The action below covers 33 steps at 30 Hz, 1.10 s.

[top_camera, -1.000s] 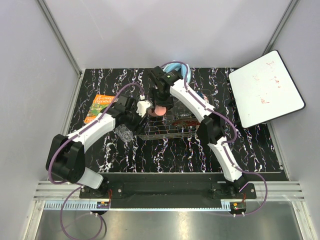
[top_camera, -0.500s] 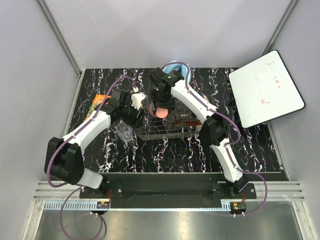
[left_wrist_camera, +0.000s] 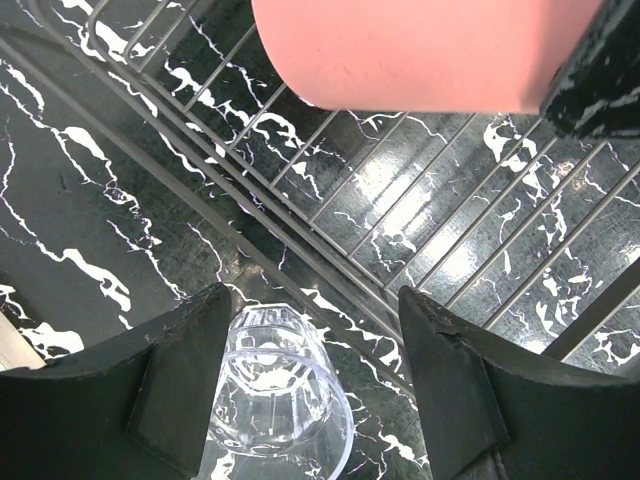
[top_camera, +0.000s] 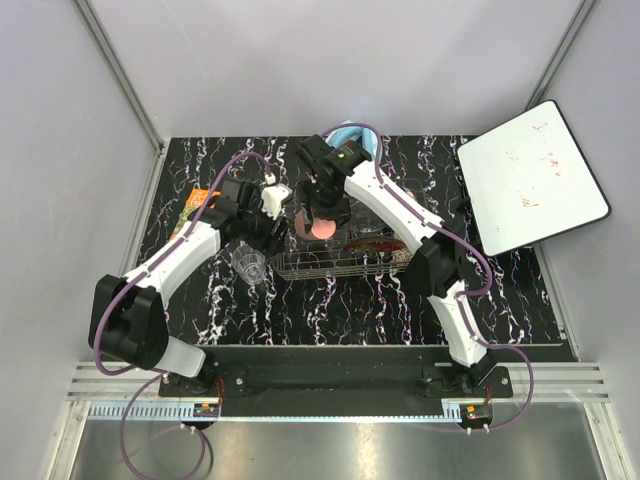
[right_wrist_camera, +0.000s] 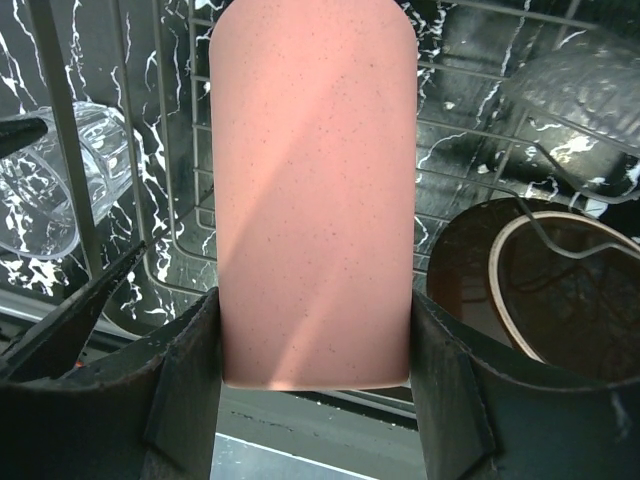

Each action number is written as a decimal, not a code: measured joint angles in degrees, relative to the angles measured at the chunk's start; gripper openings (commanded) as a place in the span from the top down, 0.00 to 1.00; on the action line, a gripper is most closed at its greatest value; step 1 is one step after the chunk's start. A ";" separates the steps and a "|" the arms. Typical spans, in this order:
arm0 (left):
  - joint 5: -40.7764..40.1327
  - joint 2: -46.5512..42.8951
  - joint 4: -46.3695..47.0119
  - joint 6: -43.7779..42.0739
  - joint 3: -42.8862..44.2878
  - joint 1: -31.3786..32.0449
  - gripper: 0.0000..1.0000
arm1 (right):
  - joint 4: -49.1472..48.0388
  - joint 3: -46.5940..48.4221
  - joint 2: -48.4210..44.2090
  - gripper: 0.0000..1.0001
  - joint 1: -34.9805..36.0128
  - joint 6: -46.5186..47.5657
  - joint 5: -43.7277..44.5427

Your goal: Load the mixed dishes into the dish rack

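My right gripper (top_camera: 325,212) is shut on the pink plastic cup (top_camera: 320,229) and holds it over the left end of the wire dish rack (top_camera: 350,262). In the right wrist view the cup (right_wrist_camera: 315,190) fills the gap between both fingers (right_wrist_camera: 185,390). My left gripper (top_camera: 268,235) is open above the clear glass tumbler (top_camera: 250,265), which is on the table just outside the rack's left edge. In the left wrist view the tumbler (left_wrist_camera: 275,410) shows between the spread fingers (left_wrist_camera: 450,380), closer to the left one, not gripped.
A dark round dish with a pale rim (right_wrist_camera: 545,290) and a clear glass dish (right_wrist_camera: 580,90) sit in the rack. A light blue bowl (top_camera: 350,135) is behind the rack, an orange-green booklet (top_camera: 195,207) at the left, a white board (top_camera: 530,175) at the right.
My left gripper has risen slightly above the tumbler. My right gripper has shifted slightly nearer with the pink cup.
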<state>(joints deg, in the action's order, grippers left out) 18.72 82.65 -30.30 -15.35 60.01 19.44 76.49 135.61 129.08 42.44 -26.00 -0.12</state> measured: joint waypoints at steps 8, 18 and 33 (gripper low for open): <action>-0.02 -2.89 0.04 0.17 -0.02 -2.71 0.21 | 0.02 0.92 2.49 1.00 0.00 0.00 -1.11; 0.42 -5.46 0.35 0.33 -0.07 -7.45 0.16 | 0.44 4.17 5.86 0.79 0.07 -0.15 -3.04; 2.10 -6.60 0.39 0.33 -0.92 -8.83 0.12 | -0.13 8.37 9.05 0.06 0.04 -0.44 -3.91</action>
<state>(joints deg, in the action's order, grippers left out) 20.82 76.05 -29.91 -15.03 59.09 10.61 76.36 143.98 138.12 42.48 -26.44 -4.03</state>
